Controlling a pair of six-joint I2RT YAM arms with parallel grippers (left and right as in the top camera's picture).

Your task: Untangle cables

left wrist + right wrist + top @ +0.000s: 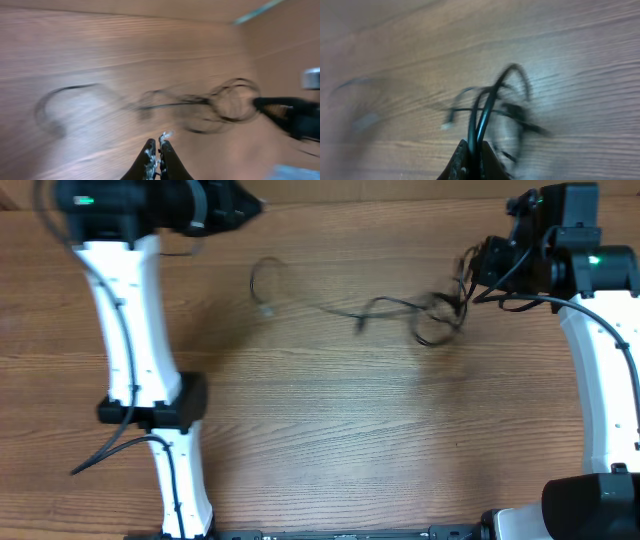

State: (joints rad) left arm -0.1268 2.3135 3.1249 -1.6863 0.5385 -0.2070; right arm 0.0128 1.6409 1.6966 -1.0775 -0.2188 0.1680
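Closest to the lens in the right wrist view, the right gripper (472, 160) has its two fingers pinched tight on a small bunch of the cables (481, 115). Several black strands rise from the pinch and arch over into a loose loop above the wooden table (580, 45). A pale plug end (447, 125) hangs just left of the strands. Everything past the fingertips is smeared, so I cannot count the cords or follow how they cross.

From above, the same gripper sits at the right side of the table with the knotted clump touching it. One thin cord trails left from there and ends in an open curl near the middle of the table. The white right arm (600, 370) runs down the right edge.

The left gripper (158, 156) has its fingers pressed together, with nothing between them that I can make out apart from a few bright glints. It hovers over bare wood, well apart from the curl. In its own view, the coil lies ahead and to the right, blurred. The white left arm (130, 310) crosses the left side of the table, and its dark wrist is cut off by the top edge.
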